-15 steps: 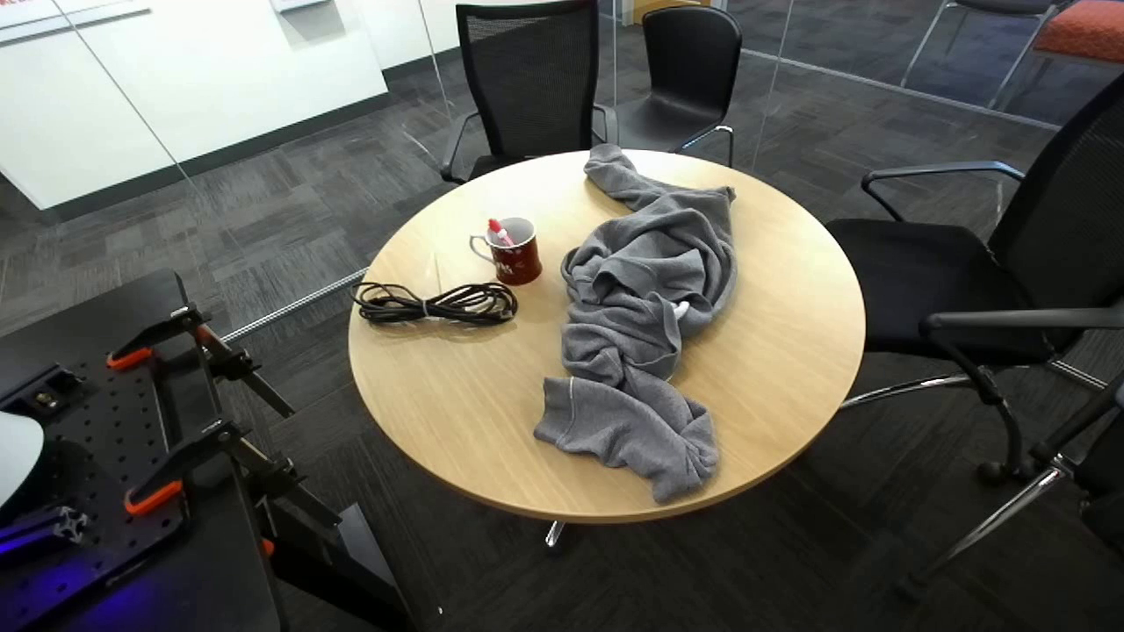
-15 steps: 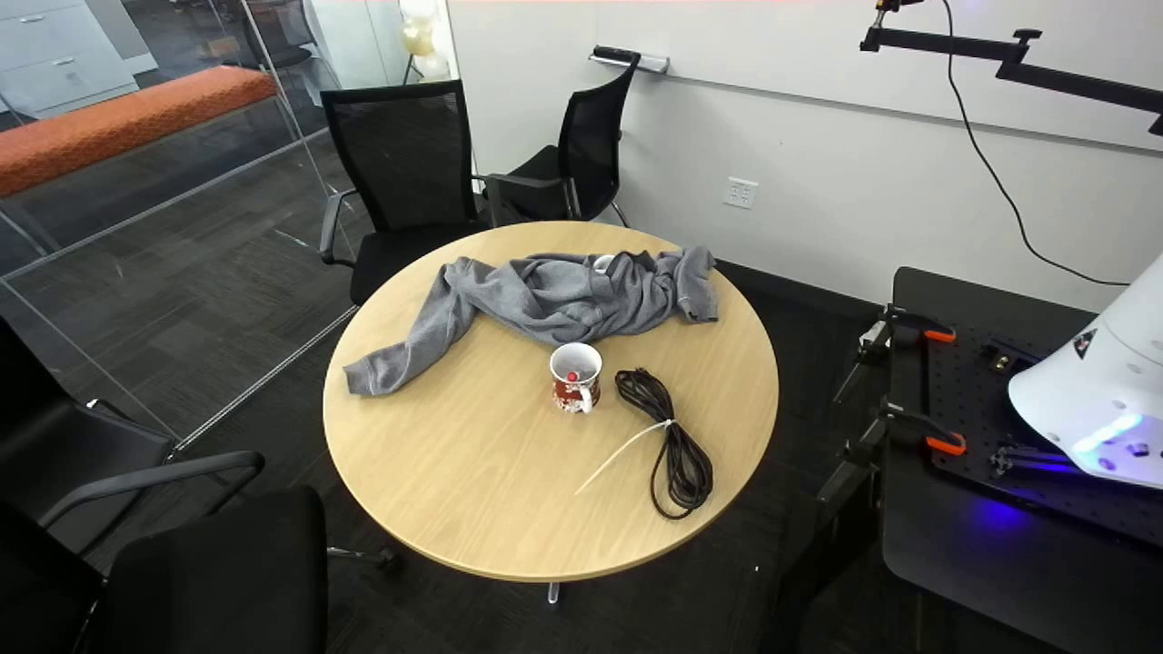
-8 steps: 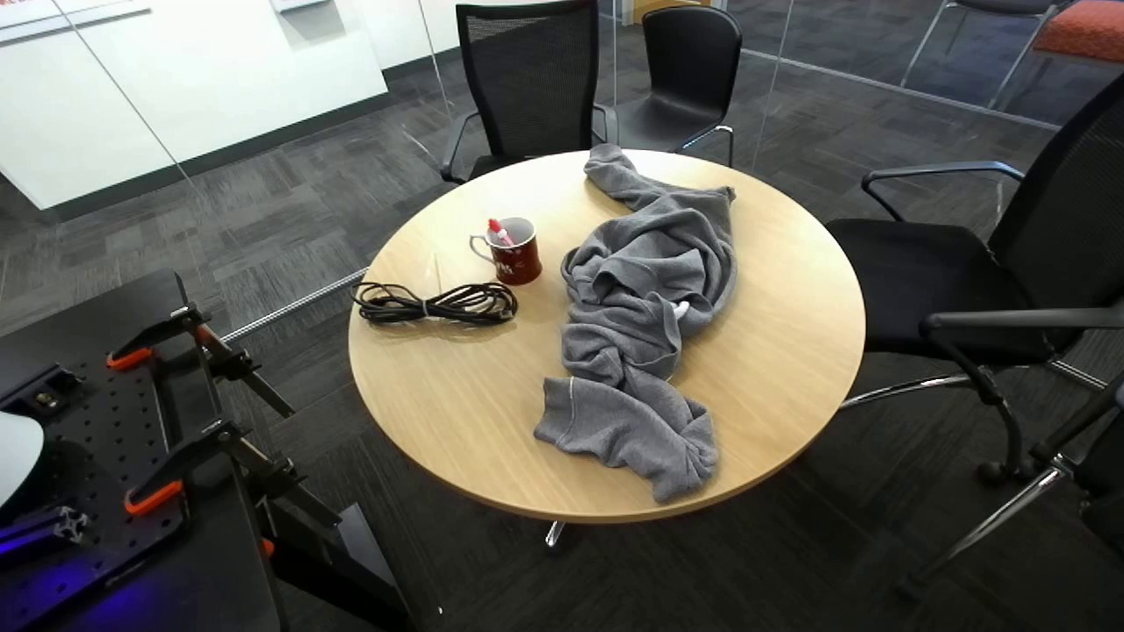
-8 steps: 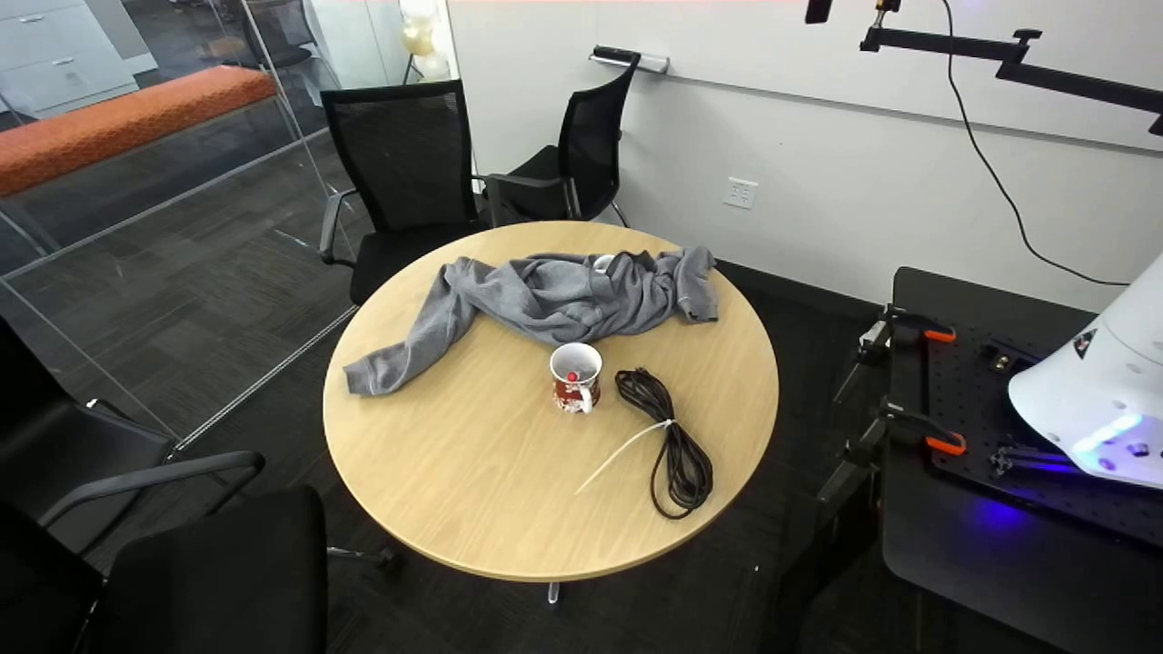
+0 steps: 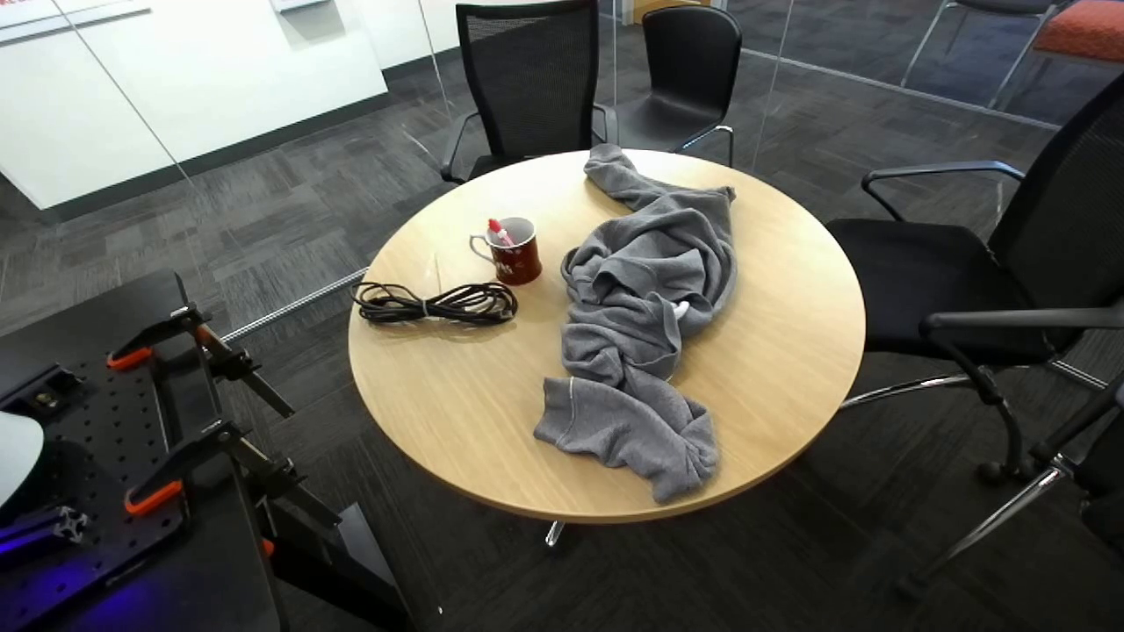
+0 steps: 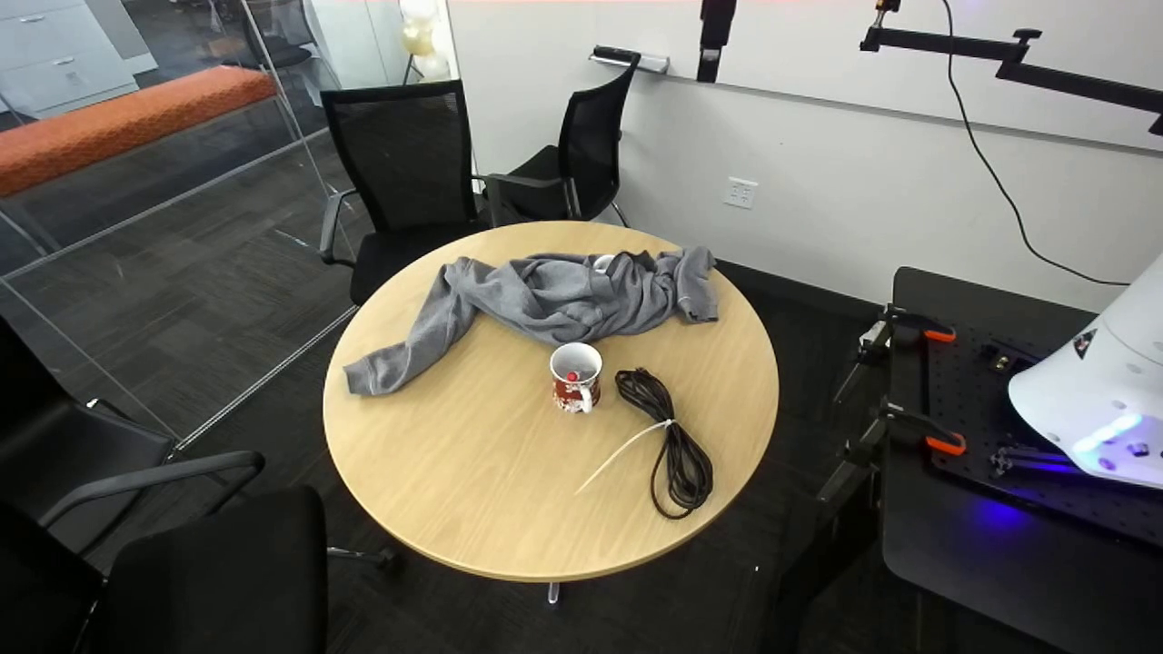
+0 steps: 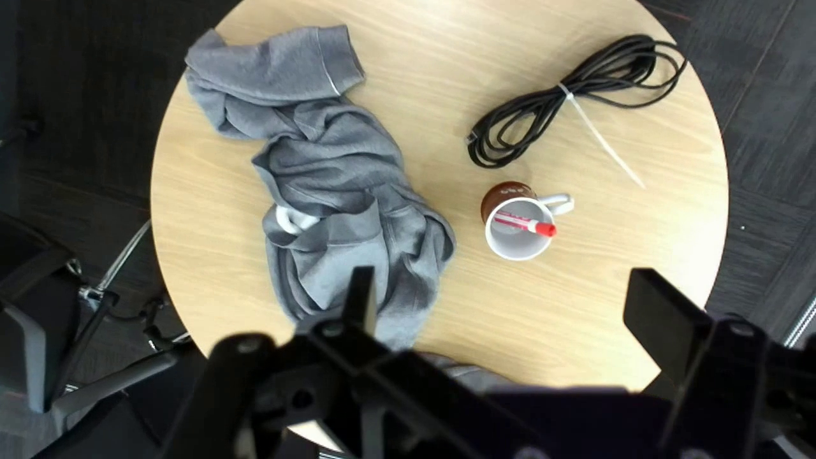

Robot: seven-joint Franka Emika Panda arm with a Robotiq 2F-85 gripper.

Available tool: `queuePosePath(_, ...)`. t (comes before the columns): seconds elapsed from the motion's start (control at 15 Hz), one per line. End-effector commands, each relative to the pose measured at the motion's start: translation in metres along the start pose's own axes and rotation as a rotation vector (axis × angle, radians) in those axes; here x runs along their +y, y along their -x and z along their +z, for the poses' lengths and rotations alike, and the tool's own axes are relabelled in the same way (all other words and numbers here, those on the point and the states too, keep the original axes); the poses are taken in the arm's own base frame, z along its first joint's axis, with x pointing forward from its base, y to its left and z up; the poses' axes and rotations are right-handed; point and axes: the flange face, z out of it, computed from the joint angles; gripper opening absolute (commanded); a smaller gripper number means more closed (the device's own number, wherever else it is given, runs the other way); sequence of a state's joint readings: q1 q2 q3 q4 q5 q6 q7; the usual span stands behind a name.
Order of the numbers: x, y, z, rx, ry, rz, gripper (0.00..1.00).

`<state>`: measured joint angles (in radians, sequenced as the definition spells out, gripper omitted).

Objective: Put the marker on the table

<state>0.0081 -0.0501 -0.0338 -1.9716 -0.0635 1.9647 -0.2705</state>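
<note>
A red and white marker point(image 5: 500, 232) leans inside a red and white mug point(image 5: 520, 265), its red cap above the rim. It also shows in an exterior view point(image 6: 572, 376) and in the wrist view point(image 7: 524, 223). The mug stands upright on the round light wood table point(image 5: 457, 395). My gripper point(image 7: 502, 277) is open and empty above the table, its two fingers wide apart. In the wrist view the mug and marker lie ahead of the gap between the fingertips. In an exterior view only a black part of the gripper, apparently a finger point(image 6: 710, 59), hangs in from the top edge.
A grey sweatshirt point(image 5: 650, 263) lies crumpled across the table with a small white object point(image 7: 294, 220) in its folds. A coiled black cable point(image 6: 677, 454) with a white tie lies near the mug. Black chairs point(image 5: 531, 79) stand around the table. The robot's black stand point(image 6: 981, 545) is beside it.
In an exterior view the black gripper part has come in at the top edge and moved left and lower. The mug, marker, sweatshirt and cable have not moved.
</note>
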Motion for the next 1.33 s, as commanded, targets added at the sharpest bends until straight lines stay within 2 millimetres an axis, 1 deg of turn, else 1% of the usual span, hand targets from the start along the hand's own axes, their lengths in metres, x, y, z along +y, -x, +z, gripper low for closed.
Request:
queuePosePath(0.0, -0.007, -0.031, 0.023, 0.071, -0.027, -0.017, 1.0)
queuePosePath(0.2, -0.011, -0.047, 0.045, 0.125, -0.023, -0.063, 1.0)
queuePosePath(0.4, -0.014, -0.059, 0.066, 0.149, 0.007, -0.202, 1.0)
queuePosePath(0.6, -0.019, -0.066, 0.086, 0.145, 0.015, -0.358, 1.0)
queuePosePath(1.0, -0.036, -0.079, 0.134, 0.087, 0.026, -0.69, 1.0)
queuePosePath(1.27, -0.047, -0.091, 0.164, 0.099, 0.002, -0.877, 1.0)
